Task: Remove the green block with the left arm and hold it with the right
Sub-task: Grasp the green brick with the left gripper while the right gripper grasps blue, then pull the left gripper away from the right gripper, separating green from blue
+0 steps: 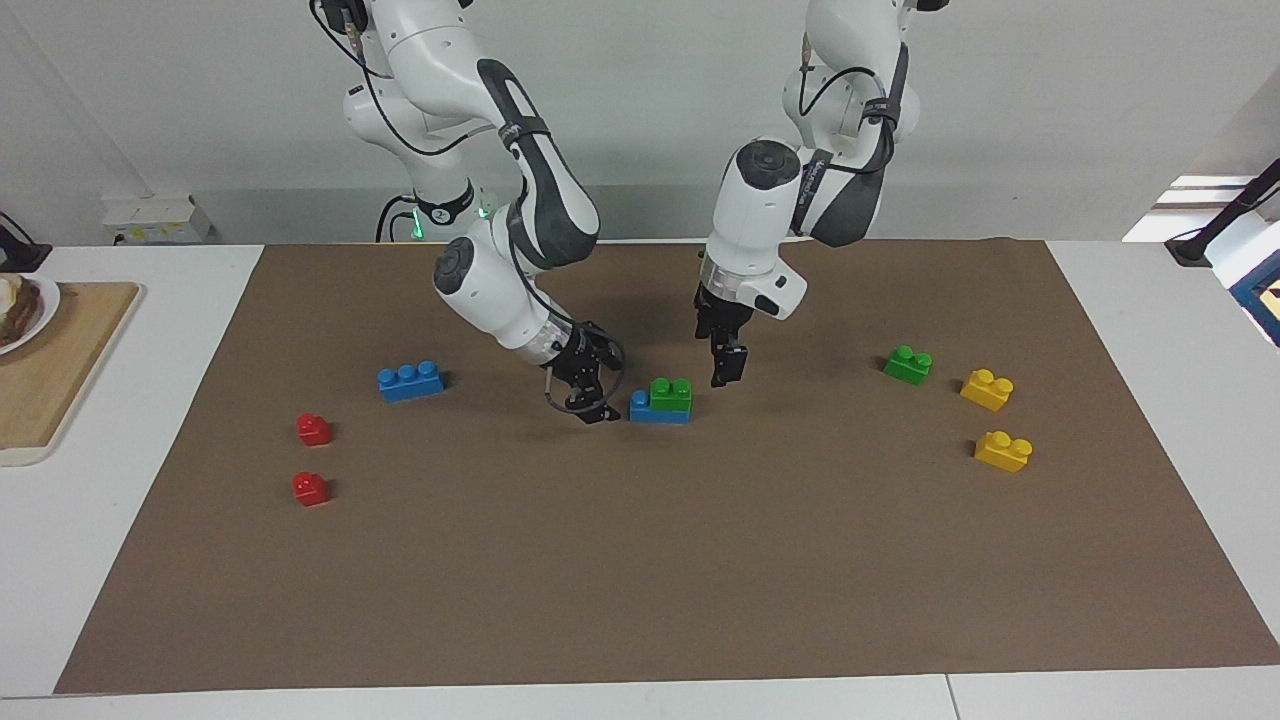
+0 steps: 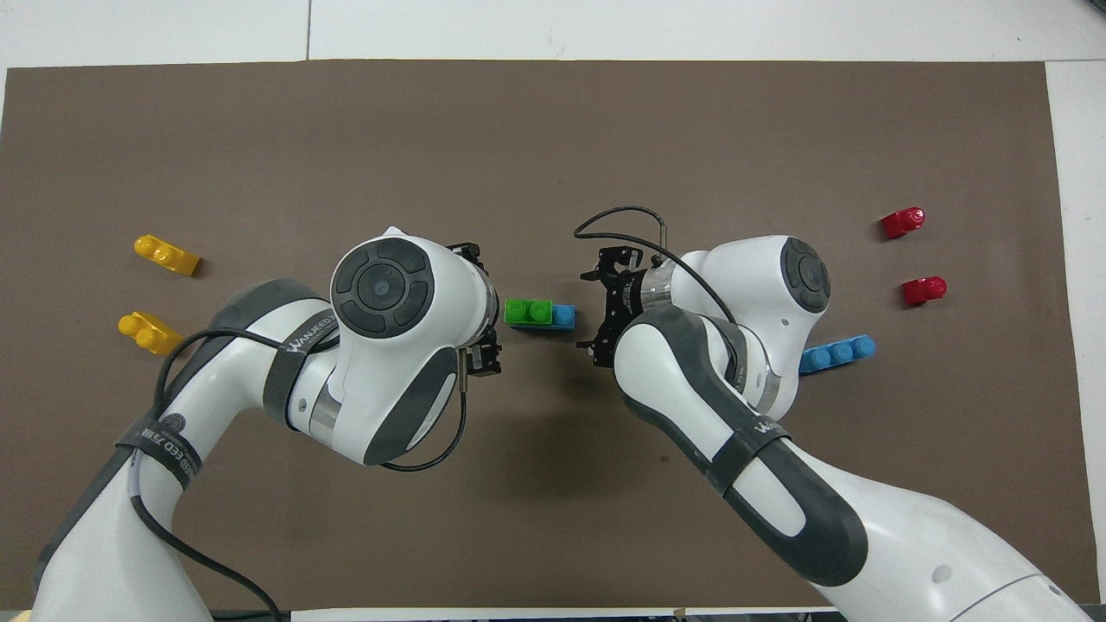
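The green block [image 1: 670, 392] [image 2: 528, 311] sits pressed onto one end of a short blue brick [image 1: 650, 410] [image 2: 564, 316] in the middle of the brown mat. My left gripper [image 1: 722, 368] [image 2: 489, 309] hangs open just beside the green block, at the stack's end toward the left arm, fingers pointing down and not touching it. My right gripper [image 1: 600, 392] [image 2: 591, 311] is low over the mat at the blue brick's free end, open, a small gap away from it. Neither gripper holds anything.
A second green brick [image 1: 907, 364] and two yellow bricks [image 1: 987, 389] [image 1: 1003, 450] lie toward the left arm's end. A blue three-stud brick [image 1: 411, 381] and two red bricks [image 1: 313, 429] [image 1: 310, 488] lie toward the right arm's end. A wooden board [image 1: 60, 370] sits off the mat.
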Robot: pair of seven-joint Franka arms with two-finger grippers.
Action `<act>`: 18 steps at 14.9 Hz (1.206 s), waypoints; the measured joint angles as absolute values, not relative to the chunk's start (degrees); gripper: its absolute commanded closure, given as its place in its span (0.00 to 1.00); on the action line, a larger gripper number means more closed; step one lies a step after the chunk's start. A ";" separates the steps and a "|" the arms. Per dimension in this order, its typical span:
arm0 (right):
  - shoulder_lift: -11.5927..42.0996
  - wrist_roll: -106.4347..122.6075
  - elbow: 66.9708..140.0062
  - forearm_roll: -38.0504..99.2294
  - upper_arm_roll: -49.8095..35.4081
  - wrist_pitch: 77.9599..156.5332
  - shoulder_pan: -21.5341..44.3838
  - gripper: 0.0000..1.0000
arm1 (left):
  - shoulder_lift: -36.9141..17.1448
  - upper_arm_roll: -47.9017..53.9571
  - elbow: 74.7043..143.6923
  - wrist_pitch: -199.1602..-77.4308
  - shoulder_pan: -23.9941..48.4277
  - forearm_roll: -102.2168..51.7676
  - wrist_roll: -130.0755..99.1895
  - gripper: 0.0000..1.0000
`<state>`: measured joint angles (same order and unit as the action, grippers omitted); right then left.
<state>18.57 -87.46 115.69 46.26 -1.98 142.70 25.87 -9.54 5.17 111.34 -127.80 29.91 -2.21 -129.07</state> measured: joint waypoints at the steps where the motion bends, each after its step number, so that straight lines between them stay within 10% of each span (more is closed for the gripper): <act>1: 19.13 -87.46 115.69 46.84 -1.98 143.95 26.63 0.04 | -9.77 5.16 111.34 -127.99 30.24 -2.22 -129.48 0.00; 13: 21.66 -86.14 115.68 48.25 -1.99 148.81 29.59 0.10 | -17.12 5.13 108.92 -131.44 32.83 -2.22 -131.63 0.00; 18: 21.66 -85.97 115.67 48.25 -1.99 149.25 29.83 0.56 | -18.01 5.08 108.92 -131.90 32.83 -2.22 -131.63 0.00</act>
<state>21.66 -85.97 115.67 48.25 -1.99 149.25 29.83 -18.01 5.08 108.92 -131.90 32.83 -2.22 -131.63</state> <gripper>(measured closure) 0.273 0.000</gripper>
